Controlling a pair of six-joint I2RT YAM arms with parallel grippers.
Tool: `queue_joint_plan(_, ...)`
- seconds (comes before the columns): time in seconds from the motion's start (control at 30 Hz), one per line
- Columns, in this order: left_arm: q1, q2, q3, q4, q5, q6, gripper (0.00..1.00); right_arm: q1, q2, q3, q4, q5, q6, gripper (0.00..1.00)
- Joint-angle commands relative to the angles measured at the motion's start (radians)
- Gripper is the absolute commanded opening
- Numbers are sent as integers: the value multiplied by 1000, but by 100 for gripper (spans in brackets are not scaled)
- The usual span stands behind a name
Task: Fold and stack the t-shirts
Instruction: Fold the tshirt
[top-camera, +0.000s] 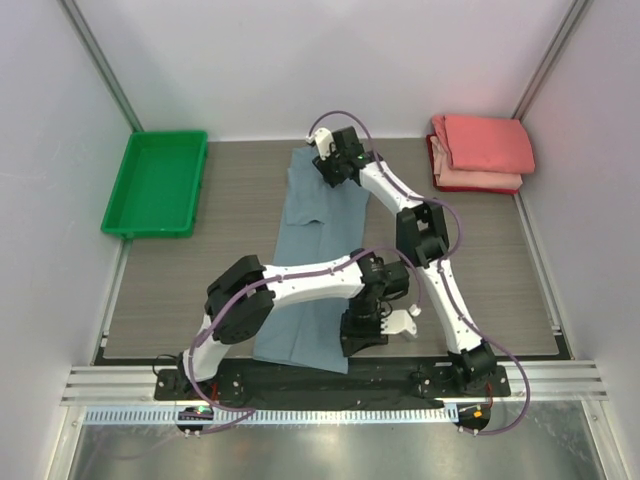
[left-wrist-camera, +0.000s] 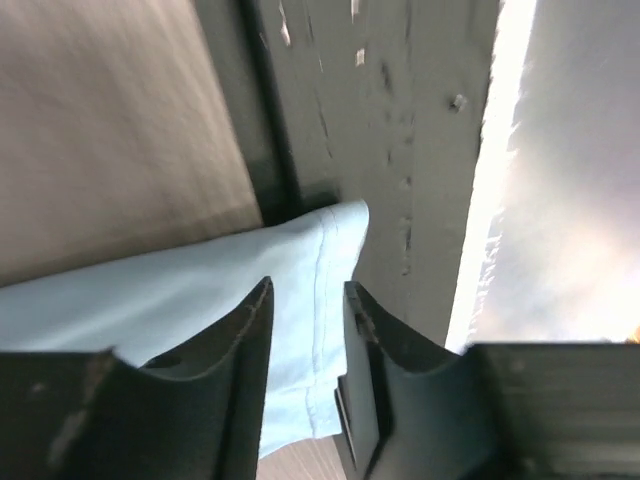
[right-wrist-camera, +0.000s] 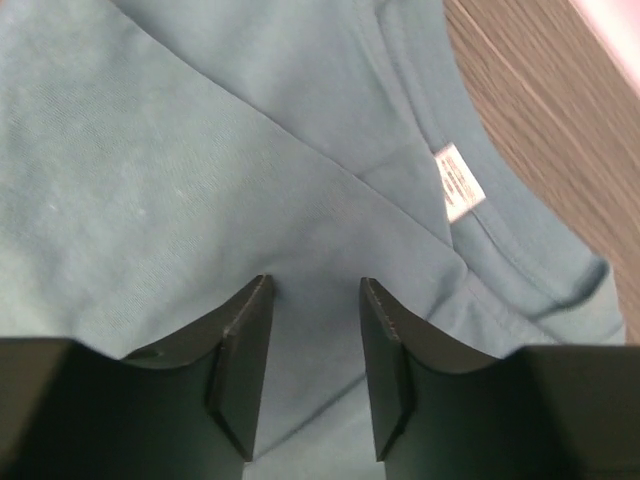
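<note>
A dusty blue-grey t-shirt (top-camera: 310, 215) lies folded lengthwise down the middle of the table, collar at the far end. My left gripper (top-camera: 362, 338) is at its near right hem corner; in the left wrist view the gripper (left-wrist-camera: 307, 290) is open and the hem (left-wrist-camera: 320, 300) runs between the fingers. My right gripper (top-camera: 330, 170) hovers over the collar end; in the right wrist view it (right-wrist-camera: 315, 285) is open over the shirt (right-wrist-camera: 200, 150), left of the white neck label (right-wrist-camera: 455, 182). Folded coral-pink t-shirts (top-camera: 480, 150) are stacked at the far right.
A green plastic tray (top-camera: 155, 185) stands at the far left. White walls enclose the table on three sides. A black base rail (top-camera: 300, 378) runs along the near edge, just below the shirt's hem.
</note>
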Motion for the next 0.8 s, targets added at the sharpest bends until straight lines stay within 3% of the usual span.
queue_joint_plan(0.0,33,-116,159,5,0,-51,36,-28,-169,-71,78,-29,76,47)
queue_joint_plan(0.13,42,-165,178,-14,-12,-57,41,-39,-351,-161,81,-28,128,50)
queue_joint_plan(0.3,54,-162,-8,64,-46,-48,22,-48,-442,-327,78,-8,121,50)
queue_joint_plan(0.47,60,-167,-198,212,-81,-63,17,-73,-426,-419,70,1,119,49)
queue_joint_plan(0.77,69,-69,-301,327,-91,-73,17,-81,-300,-369,70,15,113,49)
